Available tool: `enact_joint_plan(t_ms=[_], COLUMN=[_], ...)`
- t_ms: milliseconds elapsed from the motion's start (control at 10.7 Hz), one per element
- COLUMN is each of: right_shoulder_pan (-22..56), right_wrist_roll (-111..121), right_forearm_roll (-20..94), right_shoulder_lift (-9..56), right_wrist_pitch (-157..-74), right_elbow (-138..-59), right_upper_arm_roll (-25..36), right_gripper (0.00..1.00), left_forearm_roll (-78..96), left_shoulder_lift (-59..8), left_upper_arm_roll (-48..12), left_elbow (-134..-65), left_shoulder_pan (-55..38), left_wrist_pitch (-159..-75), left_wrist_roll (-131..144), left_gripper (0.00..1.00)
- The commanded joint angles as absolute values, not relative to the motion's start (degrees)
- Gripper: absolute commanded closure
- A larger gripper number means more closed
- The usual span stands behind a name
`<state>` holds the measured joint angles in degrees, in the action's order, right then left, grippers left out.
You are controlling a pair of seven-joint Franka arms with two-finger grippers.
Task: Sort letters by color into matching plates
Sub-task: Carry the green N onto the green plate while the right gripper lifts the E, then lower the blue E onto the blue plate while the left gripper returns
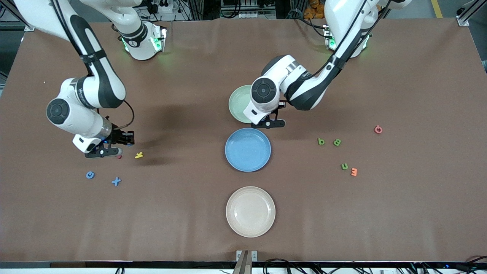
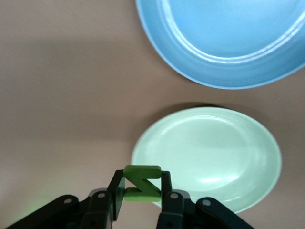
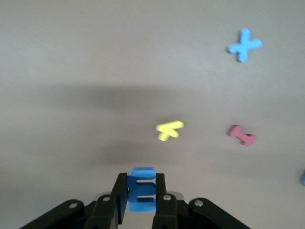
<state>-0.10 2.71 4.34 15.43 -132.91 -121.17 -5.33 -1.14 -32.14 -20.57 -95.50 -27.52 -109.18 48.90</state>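
Green letter (image 2: 141, 183) in left gripper (image 2: 141, 200)

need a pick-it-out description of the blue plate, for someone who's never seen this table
Three round plates form a line down the middle of the table. The blue plate is the middle one, between the mint green plate, which lies farther from the front camera, and the beige-pink plate, which lies nearer. It is the only blue one of the three.
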Motion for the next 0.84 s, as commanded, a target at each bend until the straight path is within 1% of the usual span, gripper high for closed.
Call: enact_joint_plan(t_ms=[0, 280, 373, 466, 559, 652, 745], right_shoulder_pan=[8.49, 16.59, 18.87, 20.38, 21.43, 22.05, 22.67], right_wrist_roll=[-9.01, -21.76, -26.06, -29.84, -32.23, -33.04, -34.53], right_forearm_roll=[4.83, 5.1, 5.1, 5.1, 5.1, 5.1, 5.18], right_shoulder_lift=[18.1, 22.57, 24.24, 25.39, 25.75, 25.75, 25.75], right_wrist_pitch=[-127.1, -127.0, -127.0, -127.0, -127.0, -127.0, -127.0], right_elbow=[-111.64, -105.23, -103.03, -101.44, -100.82, -100.81, -100.72], right_upper_arm_roll=[-3.0, -1.85, -1.67, -1.67, -1.67, -1.76, -1.84], right_gripper=[0.87, 0.87, 0.87, 0.87, 0.87, 0.87, 0.87], left_forearm_roll=[4.11, 5.18, 5.19, 5.19, 5.19, 5.19, 5.1], left_shoulder_lift=[-34.79, -37.08, -37.18, -37.26, -37.27, -37.0, -36.74], left_upper_arm_roll=[-20.3, -20.3, -20.22, -20.3, -20.3, -20.3, -20.3], left_elbow=[-95.27, -95.54, -95.89, -96.15, -96.24, -96.68, -96.94], left_shoulder_pan=[-29.35, -31.2, -31.46, -31.55, -32.07, -32.17, -32.25], left_wrist_pitch=[-115.38, -120.48, -121.63, -122.34, -122.43, -122.43, -122.43], left_wrist_roll=[55.88, 61.95, 63.09, 64.41, 66.51, 67.84, 68.2], left_gripper=[1.0, 0.99, 0.85, 0.49, 0.39, 0.09, 0.0])
